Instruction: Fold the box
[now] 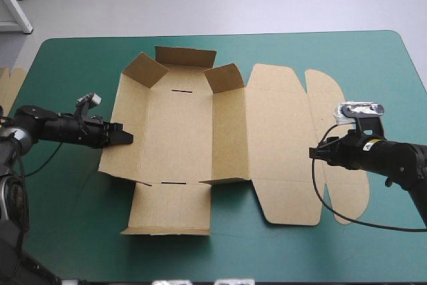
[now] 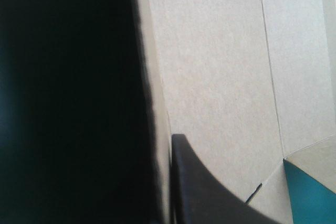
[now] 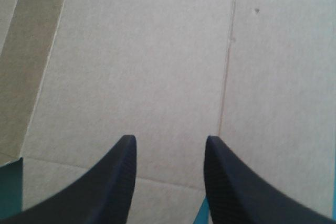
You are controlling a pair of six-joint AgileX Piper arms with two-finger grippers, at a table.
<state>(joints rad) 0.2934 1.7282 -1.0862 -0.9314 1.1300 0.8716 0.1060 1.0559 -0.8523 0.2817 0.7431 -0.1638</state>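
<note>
Your cut-sheet cardboard box is plain brown, unprinted; the desk under it wears a teal-green cover; left claw and right claw flanking the box are black.

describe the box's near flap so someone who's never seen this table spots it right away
On the teal-green table lies a brown box, spread open. From its left half, the near flap juts toward the table's near edge. Unlike the far-side flaps, which stand up, it lies nearly flat on the cover.
</note>
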